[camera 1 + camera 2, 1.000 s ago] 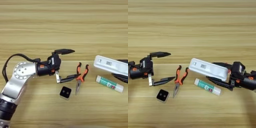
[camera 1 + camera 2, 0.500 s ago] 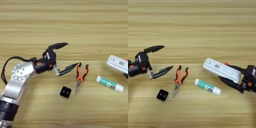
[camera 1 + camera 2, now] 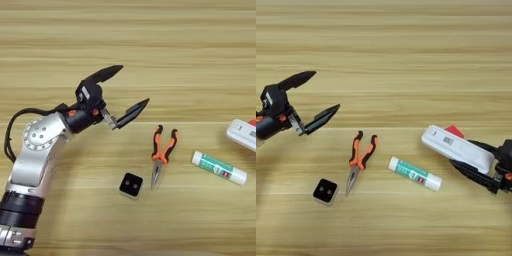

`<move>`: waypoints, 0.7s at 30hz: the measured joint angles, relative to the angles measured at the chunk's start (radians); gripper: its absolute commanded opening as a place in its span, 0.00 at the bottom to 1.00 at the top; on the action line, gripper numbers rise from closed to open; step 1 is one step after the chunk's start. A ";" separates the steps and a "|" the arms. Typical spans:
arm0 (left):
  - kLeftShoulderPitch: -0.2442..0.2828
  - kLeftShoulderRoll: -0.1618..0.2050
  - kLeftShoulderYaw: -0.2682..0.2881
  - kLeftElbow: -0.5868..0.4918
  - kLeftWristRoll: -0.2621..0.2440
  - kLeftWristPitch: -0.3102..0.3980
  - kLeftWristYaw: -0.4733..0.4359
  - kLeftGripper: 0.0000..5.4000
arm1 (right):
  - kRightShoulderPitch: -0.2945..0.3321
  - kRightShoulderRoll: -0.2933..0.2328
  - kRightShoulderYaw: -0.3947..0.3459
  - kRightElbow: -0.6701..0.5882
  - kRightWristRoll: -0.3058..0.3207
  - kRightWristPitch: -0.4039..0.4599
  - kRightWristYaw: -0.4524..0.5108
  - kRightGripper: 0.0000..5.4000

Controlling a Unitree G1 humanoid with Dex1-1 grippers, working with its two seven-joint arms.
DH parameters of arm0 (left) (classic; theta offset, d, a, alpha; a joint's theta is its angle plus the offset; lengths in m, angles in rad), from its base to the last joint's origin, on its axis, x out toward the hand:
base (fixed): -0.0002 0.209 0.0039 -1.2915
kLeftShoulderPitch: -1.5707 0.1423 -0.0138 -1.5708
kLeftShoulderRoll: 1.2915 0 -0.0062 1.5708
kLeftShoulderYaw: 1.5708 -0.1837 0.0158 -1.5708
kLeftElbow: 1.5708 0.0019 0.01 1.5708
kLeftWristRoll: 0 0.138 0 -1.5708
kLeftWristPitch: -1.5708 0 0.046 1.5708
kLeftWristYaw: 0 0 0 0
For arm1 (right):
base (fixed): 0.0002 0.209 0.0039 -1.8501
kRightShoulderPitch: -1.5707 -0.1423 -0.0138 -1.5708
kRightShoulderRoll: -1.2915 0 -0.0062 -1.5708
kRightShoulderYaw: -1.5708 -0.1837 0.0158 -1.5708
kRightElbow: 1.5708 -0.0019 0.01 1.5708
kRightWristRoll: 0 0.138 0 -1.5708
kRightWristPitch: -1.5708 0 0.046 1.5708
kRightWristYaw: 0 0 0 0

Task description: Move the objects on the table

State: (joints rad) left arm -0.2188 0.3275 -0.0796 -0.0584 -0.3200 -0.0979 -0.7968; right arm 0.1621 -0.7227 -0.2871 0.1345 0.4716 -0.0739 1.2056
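Jaws agape over wooden table (image 3: pixel 150 45)

On the broad light wooden bench (image 3: pixel 406 50), the orange-handled pliers (image 3: pixel 358 157) lie left of centre, closed tips pointing toward the lower edge, with the small black square block with two holes (image 3: pixel 325 191) just below-left of them. The white-and-green tube (image 3: pixel 415 173) lies slanted at centre. At right, the white oblong remote-like device (image 3: pixel 457 148) is gripped in the right hand (image 3: pixel 478 162), a red foam cube (image 3: pixel 454 131) peeking out behind it.
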 measured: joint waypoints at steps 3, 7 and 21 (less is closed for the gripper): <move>-0.003 -0.001 0.000 0.001 0.000 0.000 0.001 1.00 | 0.001 -0.002 0.002 0.004 -0.012 0.001 0.001 0.54; -0.003 -0.003 0.000 0.001 0.000 0.000 0.001 1.00 | 0.001 -0.009 0.007 0.031 -0.043 0.006 -0.010 0.54; -0.003 -0.009 0.000 0.001 0.000 0.000 0.001 1.00 | 0.000 -0.014 0.029 0.085 -0.082 0.018 -0.017 0.54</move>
State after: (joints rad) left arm -0.2222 0.3187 -0.0795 -0.0574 -0.3199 -0.0981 -0.7958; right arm 0.1623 -0.7370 -0.2580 0.2194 0.3899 -0.0564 1.1883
